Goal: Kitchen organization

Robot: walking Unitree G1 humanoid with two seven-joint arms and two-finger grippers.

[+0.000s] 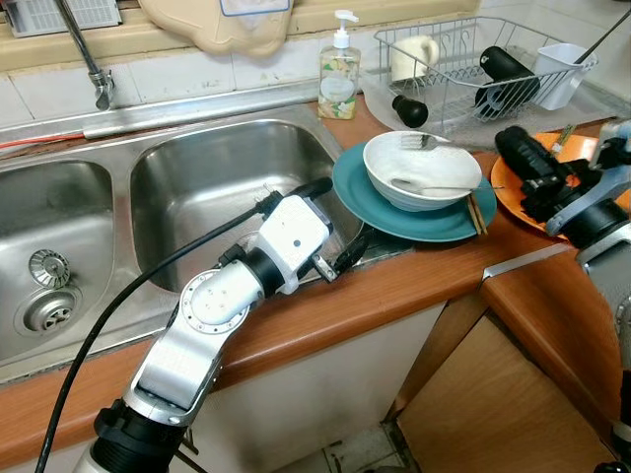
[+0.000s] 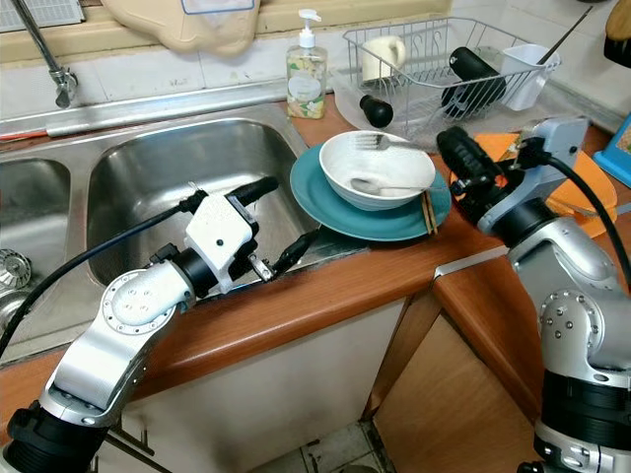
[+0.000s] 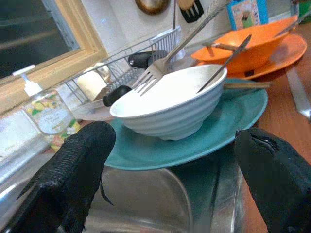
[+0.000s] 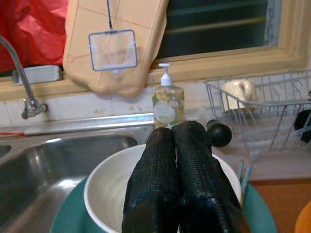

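A white bowl (image 1: 422,169) holding a spoon (image 1: 434,187) sits on a teal plate (image 1: 394,212) at the sink's right edge, on the wooden counter. Chopsticks (image 1: 475,212) lie on the plate's right rim. My left gripper (image 1: 335,219) is open over the sink's right rim, its fingers pointing at the plate from the left, a short way from it. My right gripper (image 2: 452,143) is shut on a fork's handle, just right of the bowl and above its rim; in the right wrist view its fingers (image 4: 192,160) lie pressed together over the bowl (image 4: 112,189).
A double steel sink (image 1: 217,187) with a faucet (image 1: 94,74) lies to the left. Behind the plate stand a soap bottle (image 1: 340,79) and a wire dish rack (image 1: 473,59) with a mug and utensils. Orange dishes (image 3: 243,46) sit to the right. The counter turns a corner at the right.
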